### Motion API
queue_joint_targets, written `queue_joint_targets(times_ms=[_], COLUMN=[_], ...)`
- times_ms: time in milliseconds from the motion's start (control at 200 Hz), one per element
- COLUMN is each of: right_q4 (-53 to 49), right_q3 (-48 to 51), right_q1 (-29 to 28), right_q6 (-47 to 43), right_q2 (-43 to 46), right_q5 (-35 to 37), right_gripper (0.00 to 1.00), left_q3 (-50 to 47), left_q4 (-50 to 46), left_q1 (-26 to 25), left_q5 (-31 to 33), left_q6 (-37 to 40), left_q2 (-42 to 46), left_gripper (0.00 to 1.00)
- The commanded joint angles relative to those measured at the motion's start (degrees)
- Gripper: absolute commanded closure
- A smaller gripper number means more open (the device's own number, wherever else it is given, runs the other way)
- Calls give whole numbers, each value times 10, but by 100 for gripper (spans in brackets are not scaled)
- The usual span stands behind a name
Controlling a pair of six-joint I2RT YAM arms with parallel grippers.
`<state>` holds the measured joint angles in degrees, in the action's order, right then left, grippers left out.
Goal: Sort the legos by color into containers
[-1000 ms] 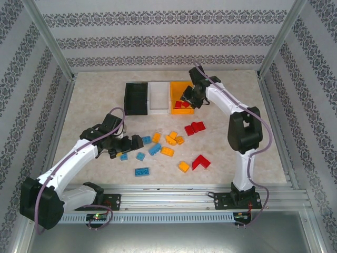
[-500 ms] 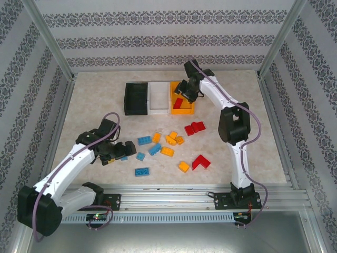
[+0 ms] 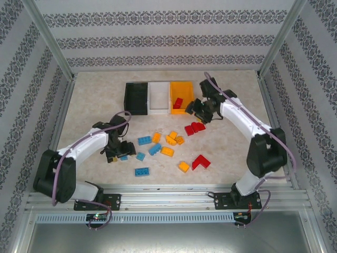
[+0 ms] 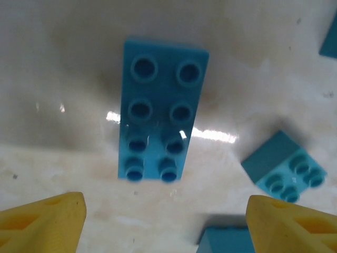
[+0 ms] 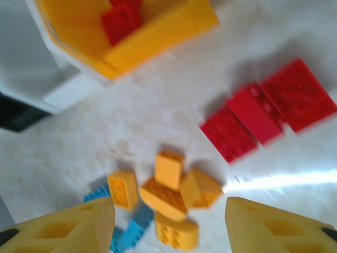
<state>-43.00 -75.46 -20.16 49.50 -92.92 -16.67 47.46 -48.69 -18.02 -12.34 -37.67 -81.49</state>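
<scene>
Marble tabletop (image 3: 95,100): left jaws spread over blue brick (image 4: 160,110); right jaws parted, empty.

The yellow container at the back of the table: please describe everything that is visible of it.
The yellow container is an open rectangular bin, seemingly smooth plastic. It stands upright, rightmost in a row of three. Its side wall meets the white container. Red bricks lie inside, toward its front wall. The rest of its floor is bare.
</scene>
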Motion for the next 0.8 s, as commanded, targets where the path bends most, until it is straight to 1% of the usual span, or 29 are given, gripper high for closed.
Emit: queue_joint_targets(times_ms=[0,165,285,355,430,515,605,669,724,794], right_q4=[4,5,-1,-6,-13,-18,-20,-19,-15,-12], right_q3=[63,115,118,112,101,93,92,95,98,104], right_q1=[-21,-33,-34,-33,-34,-35,-34,-34,-33,-31], right_q6=[-2,11,16,16,11,4,-2,-6,-9,-12], right_q2=[53,104,118,118,114,111,106,104,104,104], right_q5=[-7,-5,0,2,1,1,-2,-4,-6,-10], right_gripper=[43,45,46,47,48,49,50,50,51,51], left_q3=[32,53,50,43,41,43,46,47,51,56], left_q4=[20,16,23,31,34,34,28,26,18,12], left_q1=[6,6,6,6,6,6,6,6,6,6], left_q5=[36,61,61,57,58,54,50,47,52,54], left_q6=[26,59,68,67,63,59,56,54,53,53], left_q2=[-37,-87,-115,-123,-125,-122,-112,-101,-90,-67], left_gripper=[23,30,36,41,50,55,66,70,70,72])
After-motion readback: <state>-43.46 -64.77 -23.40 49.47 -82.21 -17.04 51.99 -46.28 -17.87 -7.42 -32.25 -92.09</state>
